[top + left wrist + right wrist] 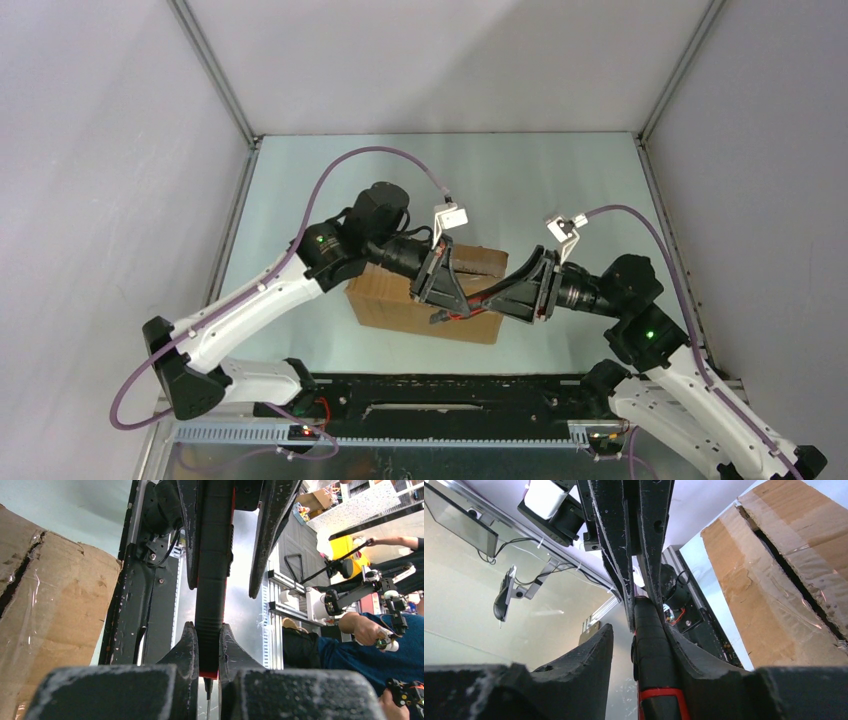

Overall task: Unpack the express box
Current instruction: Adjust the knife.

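Both arms elbow inward, meeting over the box [385, 298], which sits mid table [560, 190]. The left claw [207, 630] pinches knife [212, 555] tight; the right claw [636, 630] gapes loosely round it.

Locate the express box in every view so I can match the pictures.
Top external: express box at centre, lower half of the picture.
Left wrist: along the left edge.
Right wrist: upper right corner.
Shared landmark: the black-and-red tool, visible in all three.
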Tool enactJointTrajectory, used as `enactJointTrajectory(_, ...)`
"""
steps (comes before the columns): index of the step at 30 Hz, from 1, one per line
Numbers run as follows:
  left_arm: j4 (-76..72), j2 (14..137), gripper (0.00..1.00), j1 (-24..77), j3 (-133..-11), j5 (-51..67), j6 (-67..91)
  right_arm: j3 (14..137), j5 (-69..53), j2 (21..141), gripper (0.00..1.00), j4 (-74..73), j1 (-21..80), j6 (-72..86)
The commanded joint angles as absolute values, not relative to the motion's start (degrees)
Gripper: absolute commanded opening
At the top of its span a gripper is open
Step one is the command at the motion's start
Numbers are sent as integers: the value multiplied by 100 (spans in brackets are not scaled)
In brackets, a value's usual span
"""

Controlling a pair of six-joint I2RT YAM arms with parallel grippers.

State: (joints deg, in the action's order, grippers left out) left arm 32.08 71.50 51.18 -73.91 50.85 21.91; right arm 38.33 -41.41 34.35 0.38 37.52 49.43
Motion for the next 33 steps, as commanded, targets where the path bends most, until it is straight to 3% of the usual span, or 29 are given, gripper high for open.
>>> enactJointTrajectory(1, 3053, 7087, 0, 5142, -7656, 5531, 1902, 4017, -4299, 3511, 45, 37, 3853, 4697)
enactJointTrajectory(6, 3594, 7070, 0, 5138, -7735, 5450, 1375, 4017, -4501, 3440, 49, 18, 3859, 4672)
enactJointTrajectory(13, 2657, 6955, 0, 5117, -7362, 5495, 2078, 4017, -3985, 3118, 54, -237, 3871, 4617)
enactJointTrajectory(19, 3401, 6973, 0, 5113, -7691, 5478, 1408, 4017, -4137, 3172, 59, -148, 3867, 4612)
enactJointTrajectory(33, 3406, 7159, 0, 5137, -7752, 5882, 1400, 4132, -3920, 3446, 52, -390, 4366, 4175)
